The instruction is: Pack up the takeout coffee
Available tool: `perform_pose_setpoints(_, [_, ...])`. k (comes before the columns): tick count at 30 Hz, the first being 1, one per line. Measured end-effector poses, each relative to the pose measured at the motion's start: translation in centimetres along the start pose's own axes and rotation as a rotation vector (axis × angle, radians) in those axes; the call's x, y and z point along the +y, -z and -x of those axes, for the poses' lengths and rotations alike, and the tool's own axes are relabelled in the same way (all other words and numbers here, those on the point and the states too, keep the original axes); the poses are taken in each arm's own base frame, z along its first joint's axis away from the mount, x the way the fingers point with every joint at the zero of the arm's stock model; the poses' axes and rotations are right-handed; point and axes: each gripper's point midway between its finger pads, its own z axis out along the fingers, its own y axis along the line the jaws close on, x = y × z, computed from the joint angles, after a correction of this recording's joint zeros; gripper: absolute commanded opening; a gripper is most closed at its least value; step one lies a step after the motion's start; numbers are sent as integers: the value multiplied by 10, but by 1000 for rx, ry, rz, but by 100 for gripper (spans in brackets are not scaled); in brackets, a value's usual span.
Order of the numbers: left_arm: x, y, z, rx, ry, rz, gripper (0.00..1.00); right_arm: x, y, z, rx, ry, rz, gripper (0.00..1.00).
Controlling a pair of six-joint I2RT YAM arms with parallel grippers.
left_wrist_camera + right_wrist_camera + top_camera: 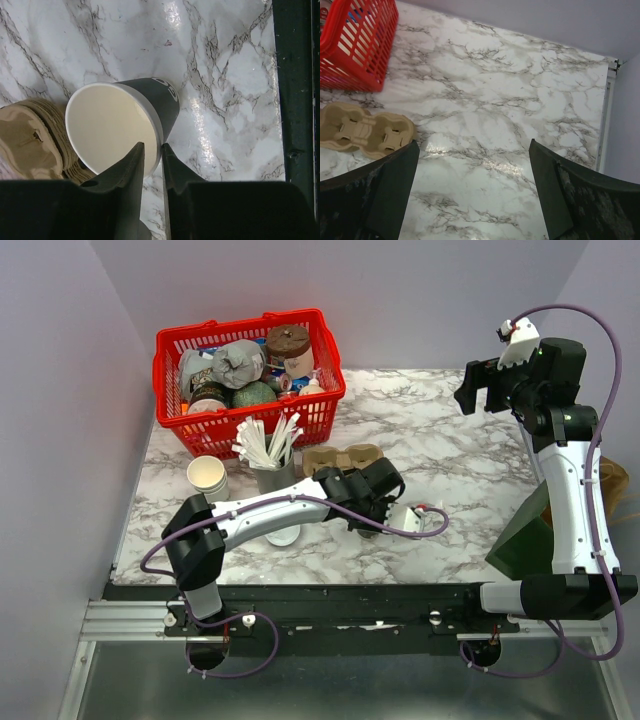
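My left gripper (388, 515) is slightly open and opening at the rim of a paper cup (412, 521), just in front of the tan cup carrier (343, 459). In the left wrist view the cup (115, 125) is dark grey outside, cream within, tilted and without a lid. One finger (131, 165) is inside the rim and the other is outside; the gripper's midpoint (152, 150) is at the rim. No lidded cup shows in any view. My right gripper (487, 390) is open and empty, raised over the table's back right; it also shows in its wrist view (475, 165).
A red basket (325, 400) of groceries stands at the back left. A grey holder of white straws (272, 472), a stack of lidless cups (207, 476) and a loose flat white lid (283, 535) are at the left. A dark green bag (525, 530) stands at the right edge.
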Motion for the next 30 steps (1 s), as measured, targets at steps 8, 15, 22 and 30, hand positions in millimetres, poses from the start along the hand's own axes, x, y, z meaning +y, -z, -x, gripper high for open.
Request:
perform_pose_setpoints(8, [3,38,16,-80,-55,27,42,7,1,1,5,13,45,100])
perform_pose_setpoints(15, [28,125,-4,-155,-6,201,47,40,9,-5,14,117,253,100])
perform_pose_setpoints(22, [10,131,-97,-14,206,184,47,80,9,-38,65,207,430,100])
perform_pose_setpoints(30, [-47,85,-157,85,310,80,44,102,1,-48,89,238,506,100])
